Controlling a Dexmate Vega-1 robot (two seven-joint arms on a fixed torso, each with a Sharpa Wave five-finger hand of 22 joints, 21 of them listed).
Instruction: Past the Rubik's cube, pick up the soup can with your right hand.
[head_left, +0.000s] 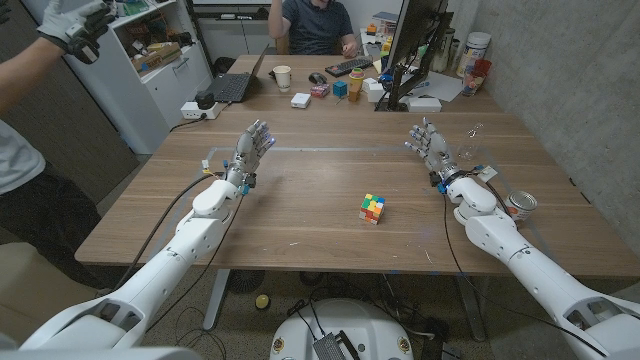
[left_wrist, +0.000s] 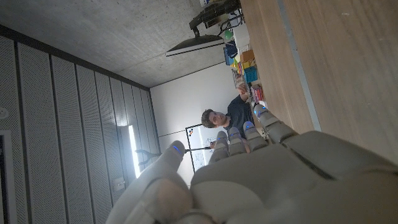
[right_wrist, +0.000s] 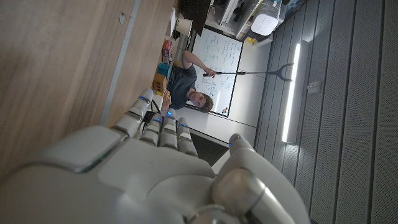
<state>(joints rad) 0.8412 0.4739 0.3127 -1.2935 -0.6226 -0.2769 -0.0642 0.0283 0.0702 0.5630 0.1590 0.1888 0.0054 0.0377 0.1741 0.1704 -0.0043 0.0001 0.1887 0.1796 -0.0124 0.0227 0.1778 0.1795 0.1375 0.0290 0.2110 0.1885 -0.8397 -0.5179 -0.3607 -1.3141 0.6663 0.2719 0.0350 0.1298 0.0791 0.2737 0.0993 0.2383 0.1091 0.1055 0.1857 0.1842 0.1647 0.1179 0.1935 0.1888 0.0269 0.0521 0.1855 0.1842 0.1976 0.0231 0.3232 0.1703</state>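
Both forearms enter from the bottom corners of the head view and reach up onto the wooden worktop (head_left: 300, 190). At about 2 o'clock from the worktop's middle, the right hand (head_left: 430, 145) stands with its fingers (head_left: 421, 131) spread and extended, holding nothing; the right wrist view shows the same, with the palm of the hand and fingers (right_wrist: 163, 127) reaching out over bare wood. At about 10 o'clock, the left hand (head_left: 252, 145) is in a matching pose, fingers (head_left: 262, 130) apart and nothing in them.

Near the middle sits the Rubik's cube (head_left: 373, 207), between the 2 arms and somewhat closer to the right one. The soup can (head_left: 521, 205) stands upright near the worktop's right edge, at about 3 o'clock from the cube and well apart from it. Its long axis is vertical, its open or shiny top facing up.

The relation that matters: the can lies at roughly 4 o'clock from the right hand's fingers, behind their tips and just beside the right forearm's outer side. The right hand is far nearer to it than the left, which sits across the whole worktop. I judge the reach has not begun; the hand would have to draw back and swing outward, turning its palm toward the can's side wall, without the forearm nudging the can off the edge.
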